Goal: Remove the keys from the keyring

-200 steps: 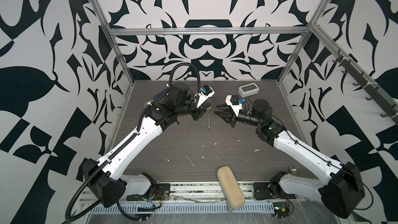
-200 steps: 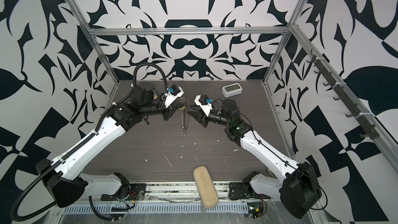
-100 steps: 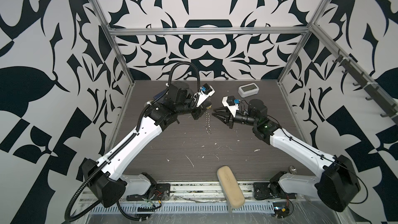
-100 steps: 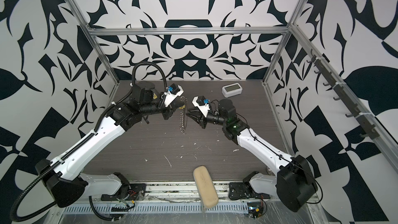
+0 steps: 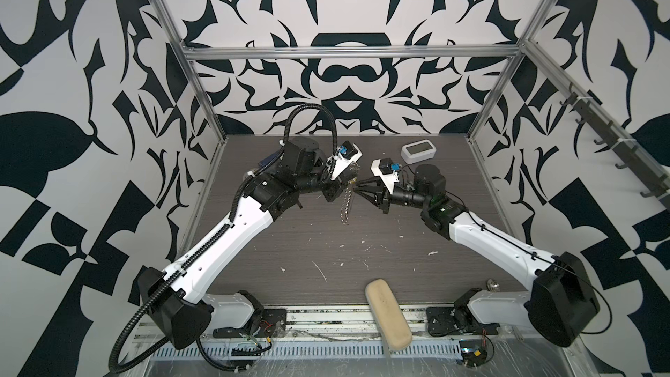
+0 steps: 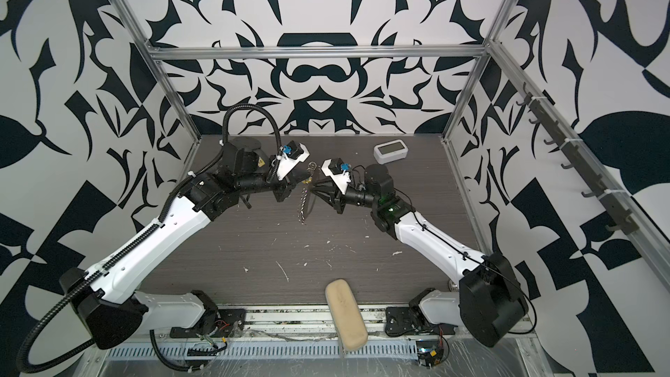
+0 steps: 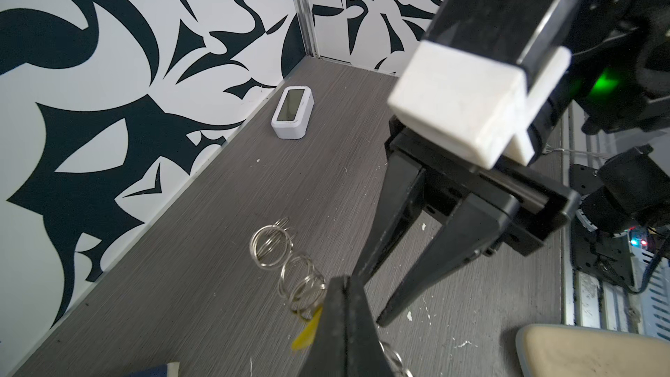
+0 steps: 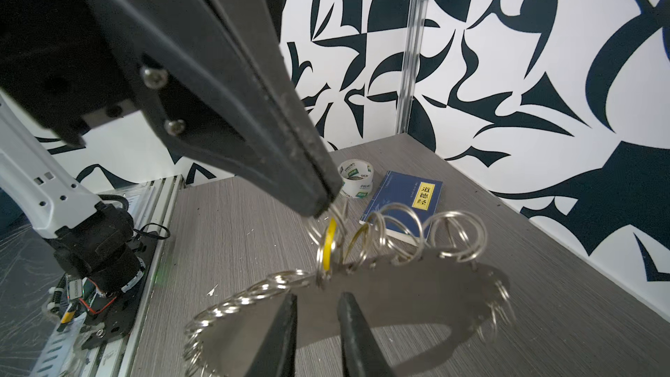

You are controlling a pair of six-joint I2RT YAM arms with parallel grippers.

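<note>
Right wrist view had the right gripper [image 8: 317, 299] nearest, its two dark fingers [image 8: 281, 335] a narrow gap apart with nothing between them, tips just short of the keyring [image 8: 398, 237]. That cluster of silver rings hung in the air with a chain [image 8: 235, 302] curving off it. A brass-yellow key [image 8: 328, 244] was threaded among the rings. Just beyond, the left gripper [image 8: 324, 208] was pinched together on a wire ring at the top of the cluster. Farther back on the grey table [image 8: 544, 284] lay a blue book [image 8: 406, 194] with a tape roll [image 8: 357, 175] beside it. In both top views the chain dangled between the two grippers over mid-table. A beige case [image 5: 388, 313] lay at the front edge and a white clock [image 5: 418, 148] at the back.
</note>
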